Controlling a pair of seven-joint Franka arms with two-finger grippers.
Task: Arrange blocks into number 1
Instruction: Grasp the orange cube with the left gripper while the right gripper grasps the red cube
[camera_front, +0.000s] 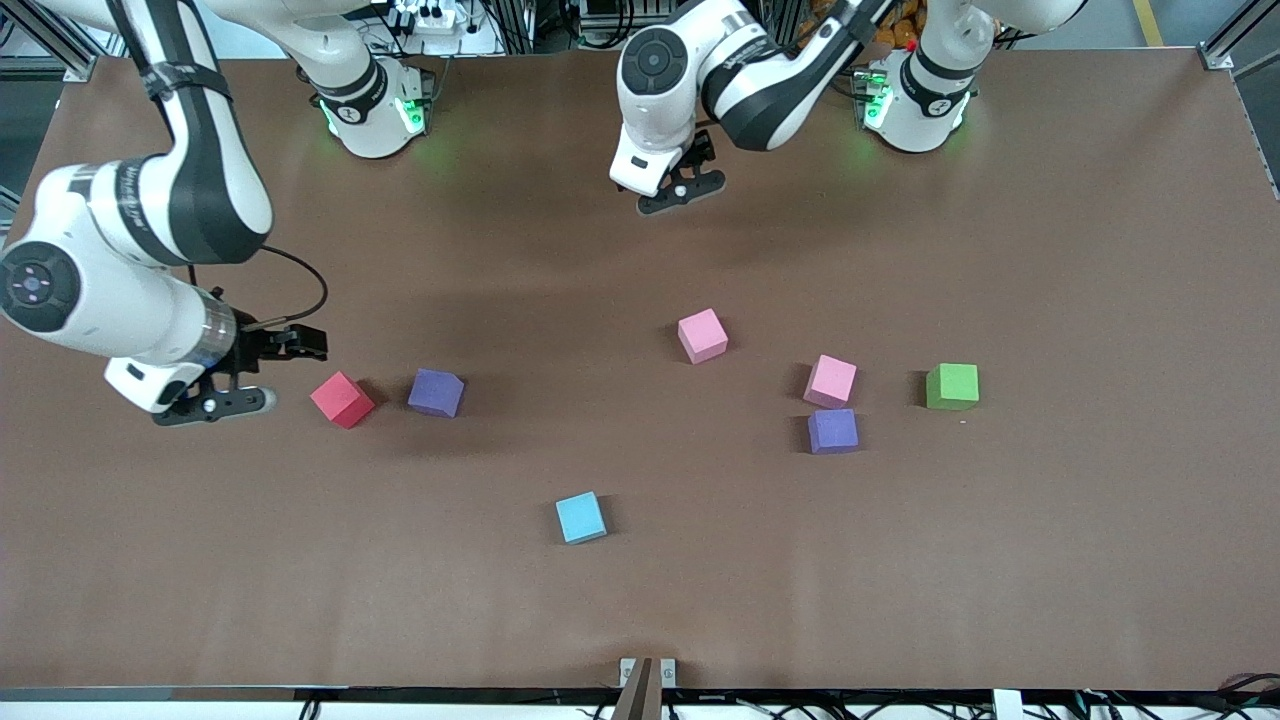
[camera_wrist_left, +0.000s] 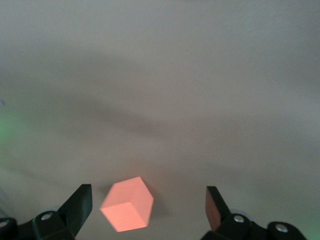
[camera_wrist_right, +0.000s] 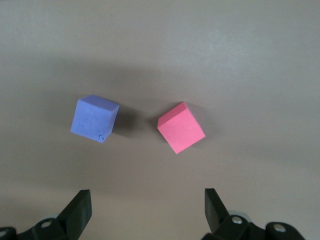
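Note:
Several foam blocks lie scattered on the brown table (camera_front: 1050, 560). A red block (camera_front: 342, 399) and a purple block (camera_front: 436, 392) sit side by side toward the right arm's end. My right gripper (camera_front: 280, 372) hangs open just beside the red block. Its wrist view shows the red block (camera_wrist_right: 181, 127) and the purple block (camera_wrist_right: 95, 119) ahead of the open right gripper (camera_wrist_right: 147, 212). My left gripper (camera_front: 700, 172) is open in the air near its base. A pink block (camera_front: 702, 335) lies mid-table; a separate salmon-coloured (camera_wrist_left: 127, 204) block shows between the open left gripper's (camera_wrist_left: 148, 197) fingers, untouched. Another pink block (camera_front: 831, 381) touches a second purple block (camera_front: 833, 431).
A green cube (camera_front: 952, 386) sits toward the left arm's end, beside the pink and purple pair. A light blue cube (camera_front: 580, 517) lies alone nearer the front camera. A small bracket (camera_front: 647, 672) sticks up at the table's front edge.

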